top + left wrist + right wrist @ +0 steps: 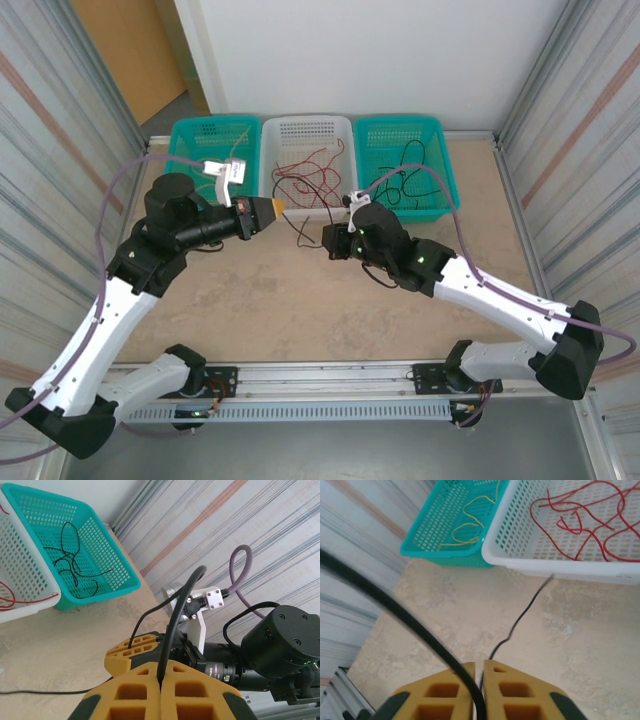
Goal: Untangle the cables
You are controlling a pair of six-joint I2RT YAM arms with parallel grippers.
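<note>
The black cable point(172, 625) is the strand being worked. It rises out of the seam between the left gripper's point(161, 672) yellow fingers point(142, 674), which are clenched on it, then arcs up and away past the wrist. Another thin black run lies on the table point(60, 650), low and to the left of those fingertips.

In the right wrist view a black strand sweeps in from the upper left and drops into the narrow slit between the right gripper's point(479, 667) fingers, which are pressed together on it. A thinner stretch trails ahead of the fingertips toward the wall of the white basket point(545, 567).

From above, the two grippers point tip toward tip, near each other and just in front of that basket. Pinching the strand at two spots probably lets the arms draw it taut and pull it free of the rest.

Beyond the fingers the sorting shows by colour. Red cables point(580, 525) lie in the white basket, and yellow cables point(465, 527) in the teal basket point(440, 555) beside it. More black cables point(67, 555) lie in the other teal basket point(117, 567), ahead and to the left of the left fingers. That basket is likely where the gripped strand belongs.
</note>
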